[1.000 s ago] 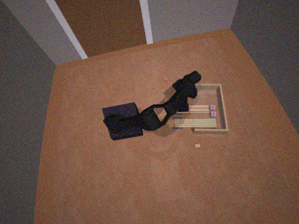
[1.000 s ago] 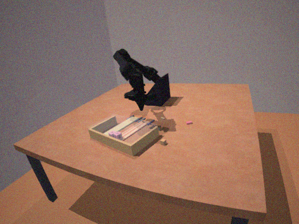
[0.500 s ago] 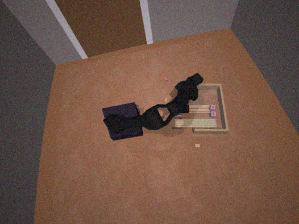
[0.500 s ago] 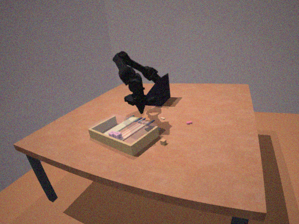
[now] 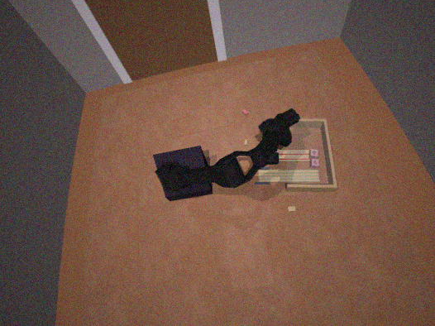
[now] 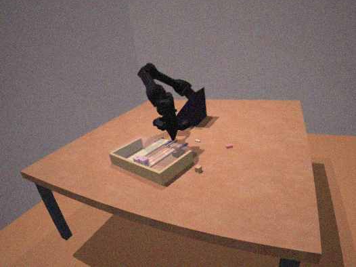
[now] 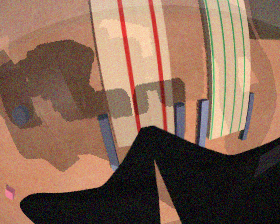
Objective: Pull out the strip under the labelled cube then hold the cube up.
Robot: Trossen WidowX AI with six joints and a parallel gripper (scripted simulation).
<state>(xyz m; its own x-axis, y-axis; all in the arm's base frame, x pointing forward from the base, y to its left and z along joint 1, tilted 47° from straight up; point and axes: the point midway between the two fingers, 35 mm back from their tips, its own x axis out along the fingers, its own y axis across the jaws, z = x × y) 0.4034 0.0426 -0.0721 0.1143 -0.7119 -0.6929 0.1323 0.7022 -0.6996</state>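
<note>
Two pink cubes sit side by side at the far end of the strips, one [image 5: 314,153] [image 6: 144,160] in line with the red-lined strip, the other [image 5: 315,162] [image 6: 136,158] beside it. Both show a dark mark on top, too small to read. The pale strip with red lines [image 5: 294,156] [image 7: 142,65] and the pale strip with green lines [image 5: 289,175] [image 7: 228,100] lie flat, parallel. My gripper [image 6: 173,138] [image 7: 148,132] is shut and empty, its tips pointing down near the red-lined strip's near end. Contact cannot be told. The cubes are outside the wrist view.
A low wooden tray wall [image 5: 330,155] [image 6: 135,167] surrounds the strips' far part. Short blue rails [image 7: 107,140] [image 7: 202,124] flank the near ends. A tan block [image 6: 198,169], a pink piece [image 5: 245,112] [image 6: 229,146] and a pale piece [image 5: 246,142] [image 6: 197,140] lie outside the tray.
</note>
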